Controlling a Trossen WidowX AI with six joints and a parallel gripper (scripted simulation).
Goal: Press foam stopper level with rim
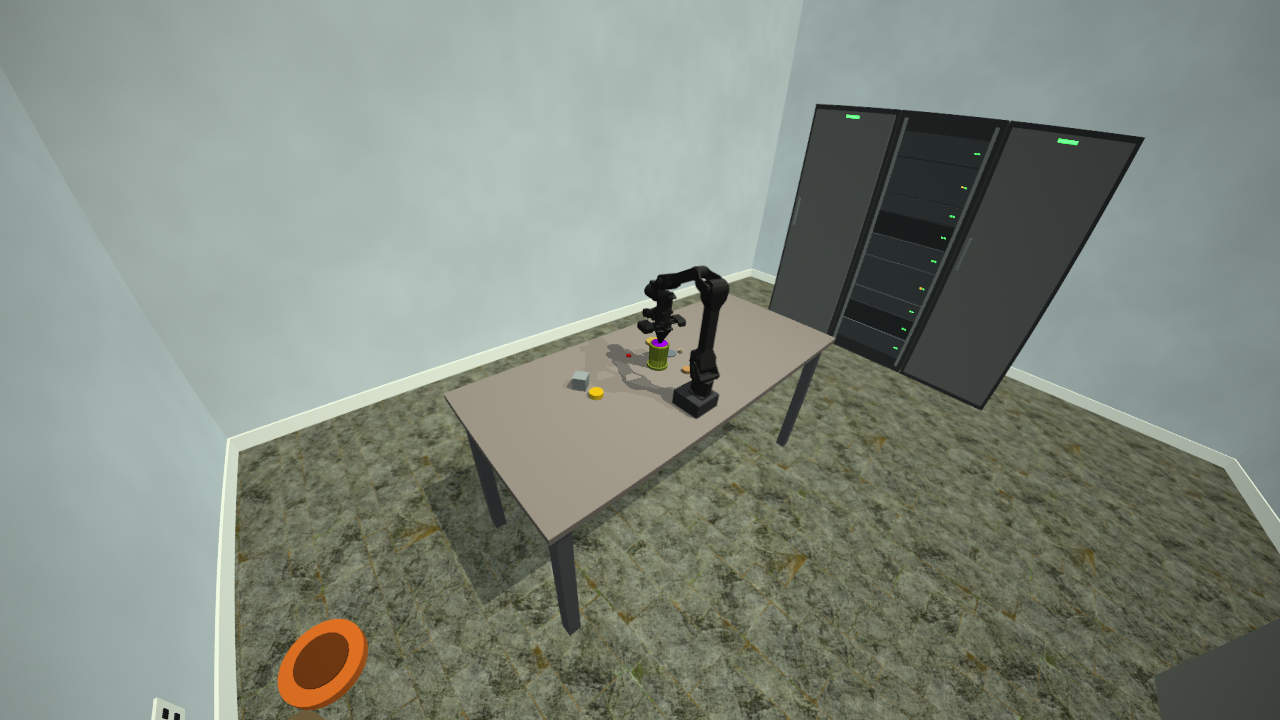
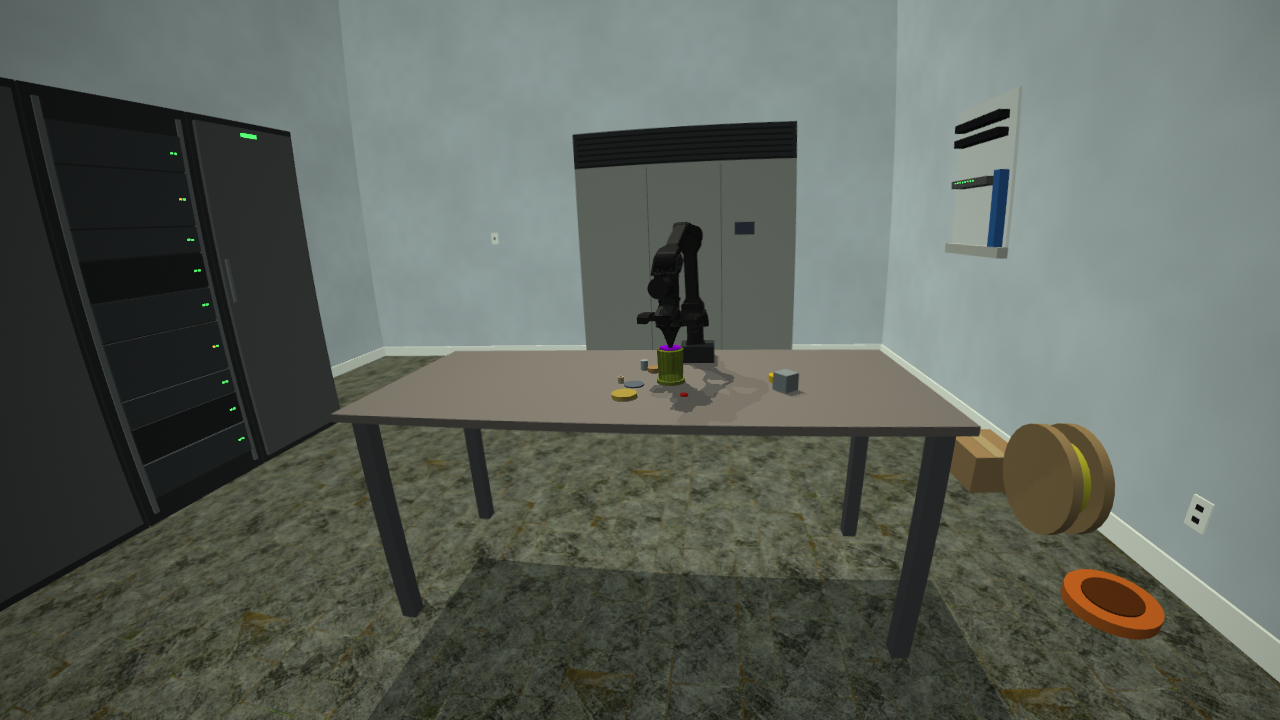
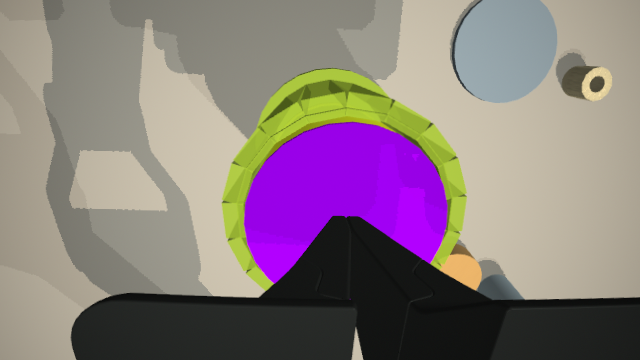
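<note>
Top view: from high and well back, on the side of the robot arm's base, looking steeply down across the whole table. Exterior view: farther-side camera, slightly above table height, facing the arm's front. Wrist view: very close, looking down past the fingers onto the jar. All three share the jar.
</note>
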